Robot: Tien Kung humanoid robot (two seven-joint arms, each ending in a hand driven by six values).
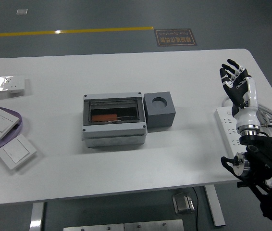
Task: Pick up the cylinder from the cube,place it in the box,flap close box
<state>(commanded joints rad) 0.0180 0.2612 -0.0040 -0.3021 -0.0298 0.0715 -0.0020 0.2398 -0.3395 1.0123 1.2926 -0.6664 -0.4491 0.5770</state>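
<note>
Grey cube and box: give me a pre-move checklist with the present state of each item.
1. Right hand empty, fingers spread: ok.
2. Cylinder seated in the grey cube: not ok; its round hole looks empty.
3. An orange piece lies in the box; whether it is the cylinder: cannot tell.
4. Box flap shut: cannot tell; the window looks covered by a dark clear pane.
5. Path from hand to cube clear: ok; the power strip lies under the wrist only.
6. Left hand: not in view.
</note>
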